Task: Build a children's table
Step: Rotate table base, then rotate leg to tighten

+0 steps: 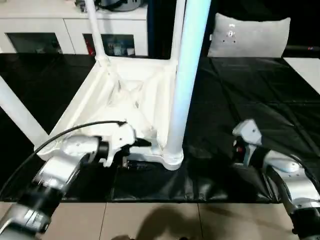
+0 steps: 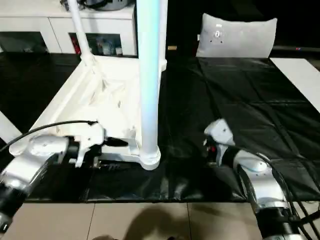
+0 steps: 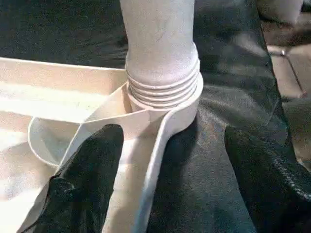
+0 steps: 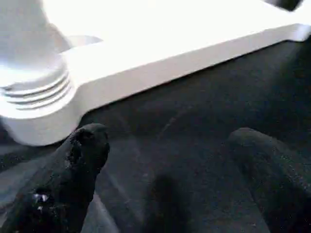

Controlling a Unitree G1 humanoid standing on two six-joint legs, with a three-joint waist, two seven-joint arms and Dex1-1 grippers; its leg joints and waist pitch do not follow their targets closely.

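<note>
Fingers on our left gripper (image 3: 170,179) are spread wide and hold nothing: one black finger (image 3: 90,179) rests over the edge rib of the tabletop (image 1: 127,92), the other stands out over the black cover (image 1: 250,95), with the corner socket just ahead of them. That gripper sits at the near edge of the tabletop, which lies upside down on the cover, ribbed side up.

Further left, a leg (image 1: 20,117) slants away from the near-left corner. At the back, another leg (image 1: 95,30) rises from the far-left corner, and a third stands at the far-right one.

Moving toward the middle, the near-right leg (image 1: 185,75) stands upright in its socket (image 1: 172,159). In the left wrist view several thread turns (image 3: 163,90) show above the socket's rim, so we judge this leg is not fully screwed home.

On the right, our right gripper (image 4: 165,194) is also wide apart and empty, hovering low over the cover just beside that same socket, apart from it.

To finish this step well, we should steady the tabletop rim with the left gripper so it does not spin, bring the right gripper's fingers squarely around the leg just above the threads, and turn it while keeping the leg vertical. A tilted grip risks cross-threading. We should stop when the threads disappear into the socket.
</note>
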